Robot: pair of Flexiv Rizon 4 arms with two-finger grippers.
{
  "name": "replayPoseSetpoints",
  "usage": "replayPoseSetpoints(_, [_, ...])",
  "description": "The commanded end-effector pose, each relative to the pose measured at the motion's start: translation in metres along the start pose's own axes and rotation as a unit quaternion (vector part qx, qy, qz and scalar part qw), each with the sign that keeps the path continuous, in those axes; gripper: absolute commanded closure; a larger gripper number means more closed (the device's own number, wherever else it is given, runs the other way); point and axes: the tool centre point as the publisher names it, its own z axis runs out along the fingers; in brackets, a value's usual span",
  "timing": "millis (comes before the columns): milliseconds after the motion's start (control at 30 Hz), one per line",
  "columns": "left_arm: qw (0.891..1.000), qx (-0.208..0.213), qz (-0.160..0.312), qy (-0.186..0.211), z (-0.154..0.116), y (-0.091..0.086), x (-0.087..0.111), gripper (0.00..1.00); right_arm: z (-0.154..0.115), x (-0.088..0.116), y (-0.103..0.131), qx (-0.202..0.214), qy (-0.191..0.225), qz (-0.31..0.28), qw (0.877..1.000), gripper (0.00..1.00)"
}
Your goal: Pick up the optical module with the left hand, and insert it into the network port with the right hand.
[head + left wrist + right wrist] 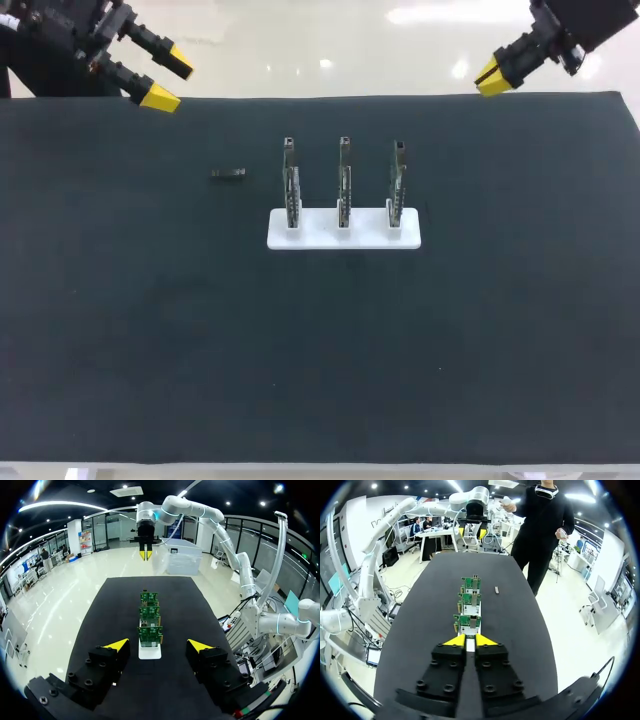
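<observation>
The optical module (pixel 228 174), a small dark bar, lies flat on the black mat left of a white base (pixel 343 238). Three upright port boards (pixel 344 178) stand in a row on that base. My left gripper (pixel 170 80) hangs open over the far left edge of the table, well behind the module. In the left wrist view its fingers (pixel 158 645) are spread wide with the boards (pixel 150 635) ahead. My right gripper (pixel 492 78) hangs at the far right edge, empty, its yellow tips (pixel 470 640) only a narrow slit apart. Ahead of it stand the boards (pixel 467 622), with the module (pixel 496 589) beside them.
The black mat (pixel 320 360) covers the whole table, and only the base and the module rest on it. Each wrist view shows the other arm across the table: the right gripper (pixel 146 555) and the left gripper (pixel 470 530).
</observation>
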Motion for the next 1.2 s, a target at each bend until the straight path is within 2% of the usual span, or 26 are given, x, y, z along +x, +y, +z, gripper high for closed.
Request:
replayPoseSetpoints(33, [1.000, 0.000, -0.001, 0.002, 0.000, 0.000, 0.000, 0.00, 0.001, 0.000, 0.003, 0.004, -0.001, 0.000, 1.000, 0.00])
replayPoseSetpoints(500, [1.000, 0.000, -0.001, 0.002, 0.000, 0.000, 0.000, 0.00, 0.001, 0.000, 0.003, 0.004, -0.001, 0.000, 1.000, 0.00])
replayPoseSetpoints(600, [1.000, -0.002, 0.012, 0.013, -0.006, 0.000, 0.006, 0.00, 0.001, 0.000, 0.003, 0.004, -0.001, 0.000, 1.000, 0.00])
replayPoseSetpoints(833, [0.995, -0.008, -0.032, 0.094, -0.008, 0.022, 0.033, 0.00, 0.001, 0.000, 0.003, 0.004, -0.001, 0.000, 1.000, 0.00])
replayPoseSetpoints(900, [0.993, -0.012, -0.030, 0.114, -0.008, 0.030, 0.040, 0.00, 0.001, 0.000, 0.003, 0.004, -0.001, 0.000, 1.000, 0.00])
replayPoseSetpoints(1200, [0.972, -0.041, -0.075, 0.218, 0.007, 0.070, 0.083, 0.00, 0.001, 0.000, 0.003, 0.004, -0.001, 0.000, 1.000, 0.00])
